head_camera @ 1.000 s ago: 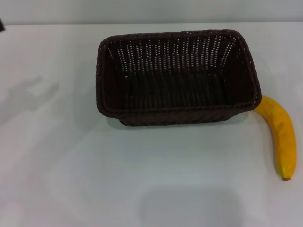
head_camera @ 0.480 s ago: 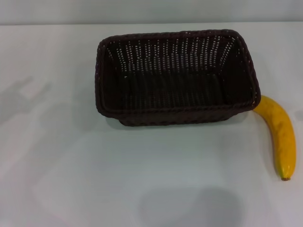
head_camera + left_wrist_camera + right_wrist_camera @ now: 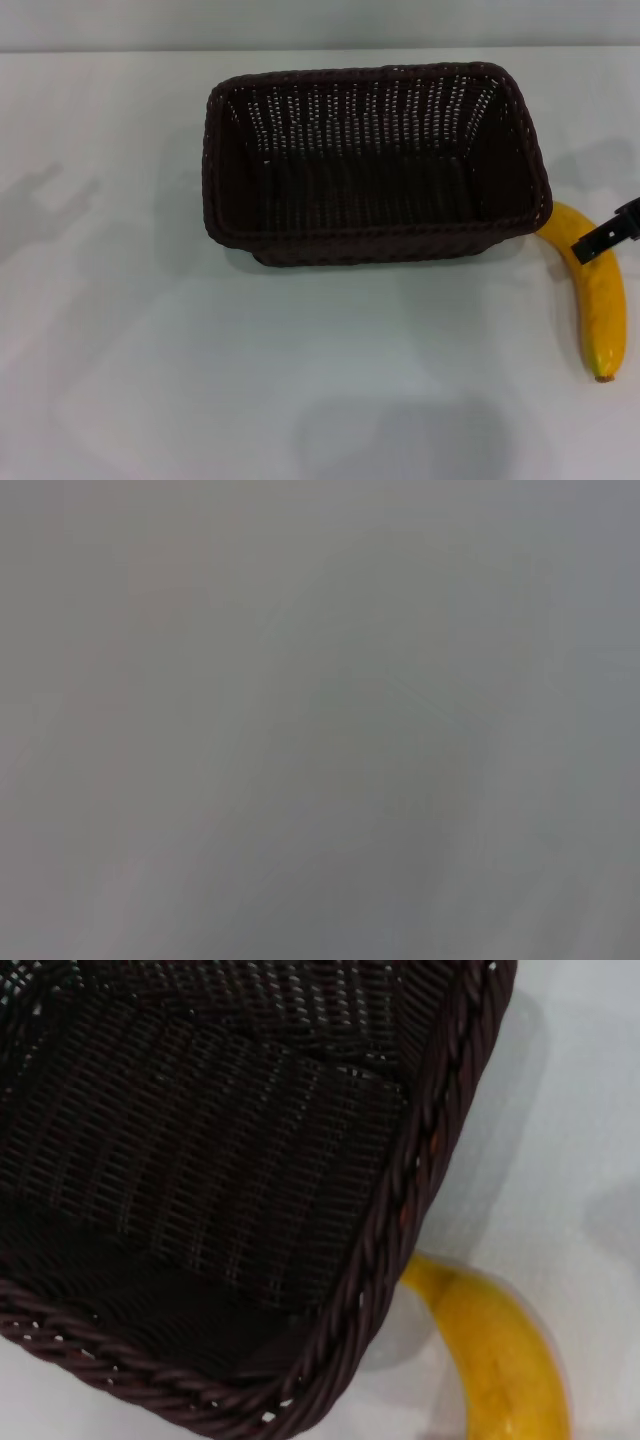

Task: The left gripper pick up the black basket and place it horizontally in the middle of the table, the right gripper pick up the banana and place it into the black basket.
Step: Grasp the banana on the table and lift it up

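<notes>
The black basket (image 3: 375, 160) stands empty, long side across, on the white table (image 3: 150, 350) a little behind its middle. It also shows in the right wrist view (image 3: 200, 1180). The banana (image 3: 597, 300) lies on the table outside the basket, its upper end touching or almost touching the basket's front right corner. It also shows in the right wrist view (image 3: 500, 1350). The black tip of my right gripper (image 3: 603, 241) reaches in from the right edge, above the banana's upper part. My left gripper is out of view; only its shadow falls at the far left.
The left wrist view shows only plain grey surface. The white table runs wide to the left of the basket and in front of it. The table's far edge (image 3: 320, 50) lies just behind the basket.
The right gripper's black tip has come into view from the right edge, over the banana. A dark bit at the far left edge has gone from view. Basket and banana have not moved.
</notes>
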`<state>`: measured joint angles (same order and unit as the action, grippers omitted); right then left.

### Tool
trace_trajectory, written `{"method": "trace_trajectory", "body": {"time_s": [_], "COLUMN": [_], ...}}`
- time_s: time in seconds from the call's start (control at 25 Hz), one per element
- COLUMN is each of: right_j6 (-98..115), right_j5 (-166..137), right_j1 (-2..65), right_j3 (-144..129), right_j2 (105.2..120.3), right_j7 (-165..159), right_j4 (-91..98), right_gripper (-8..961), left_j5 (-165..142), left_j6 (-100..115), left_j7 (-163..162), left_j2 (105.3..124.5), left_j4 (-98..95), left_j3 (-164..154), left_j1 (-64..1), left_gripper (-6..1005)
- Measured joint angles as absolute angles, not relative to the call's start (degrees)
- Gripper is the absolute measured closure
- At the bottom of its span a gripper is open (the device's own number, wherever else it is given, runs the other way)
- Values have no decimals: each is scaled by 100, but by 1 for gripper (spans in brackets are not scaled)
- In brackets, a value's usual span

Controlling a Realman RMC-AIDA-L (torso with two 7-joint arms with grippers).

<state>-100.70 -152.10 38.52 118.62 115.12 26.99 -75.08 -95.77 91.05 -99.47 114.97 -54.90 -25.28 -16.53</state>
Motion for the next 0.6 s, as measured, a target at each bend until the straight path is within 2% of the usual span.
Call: {"method": "trace_trajectory", "body": {"time_s": [0.6], "right_j6": [-9393], "right_j5": [-15373], "right_j1": [4000], "right_j3": [11173], "right_j2": [11503], "right_j7": [2214], "right_j4": [-6805], "right_gripper": [115], "left_j5": [-9564], "left_j6": [9106], "left_j7": [-9734], "left_j2": [11477], "left_j4": [-5299], "left_j3": [-2522], "left_j1": [-1609], "left_gripper": [336]}}
